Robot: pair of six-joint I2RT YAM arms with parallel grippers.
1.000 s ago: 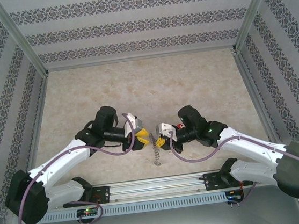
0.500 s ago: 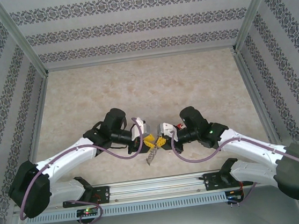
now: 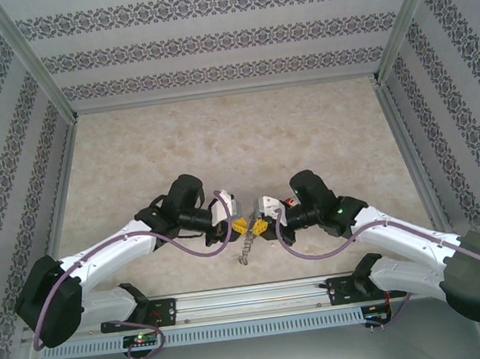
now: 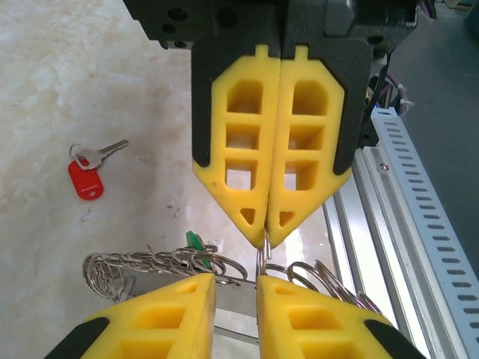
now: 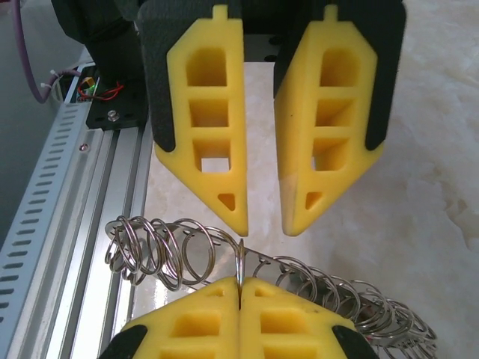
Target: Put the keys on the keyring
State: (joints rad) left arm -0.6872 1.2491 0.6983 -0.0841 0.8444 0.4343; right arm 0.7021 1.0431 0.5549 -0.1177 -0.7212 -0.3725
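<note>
Two grippers meet tip to tip near the table's (image 4: 112, 75) front rail. The right gripper (image 5: 239, 288) is clamped tight on the thin wire of the keyring (image 5: 172, 250). The left gripper (image 5: 262, 221) stands narrowly parted, with the wire just at its tips and ungripped. The green key (image 4: 194, 243) sits among the ring's dangling loops, and the red key (image 4: 86, 176) lies well apart on the table.
</note>
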